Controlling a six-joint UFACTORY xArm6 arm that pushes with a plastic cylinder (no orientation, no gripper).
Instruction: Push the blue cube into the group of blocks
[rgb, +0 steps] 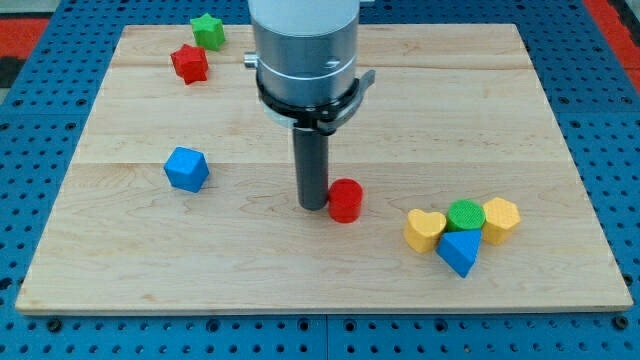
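Tip: my tip (313, 206) stands on the board (560, 120) near its middle, touching or just beside the red cylinder (345, 200), which sits at its 3 o'clock.
Grasp state: there are no fingers here, only a bare rod, so nothing opens or closes and nothing is held.
Blue cube: the blue cube (186, 168) lies in the view's left half, well apart from my tip, at about 10 o'clock from it.
Group: four blocks cluster at the view's lower right, touching one another: a yellow heart (424, 229), a green cylinder (466, 215), a yellow hexagon (500, 218) and a blue wedge (460, 251).
Key relation: from the cube the group lies at roughly 4 o'clock, far across the board. My tip stands between the two, on the wrong side of the cube for that push. I judge it must first go round to the cube's 10 o'clock side.
Obstacle: the red cylinder lies close to the straight line from cube to group and may be swept along.
Other blocks: a red star (189, 63) and a green star (208, 30) sit near the board's upper-left corner, near each other and clear of the route.
Count: two blue, two red, two green, two yellow, eight blocks in all.
Progress: the push is not yet begun, as I judge it.
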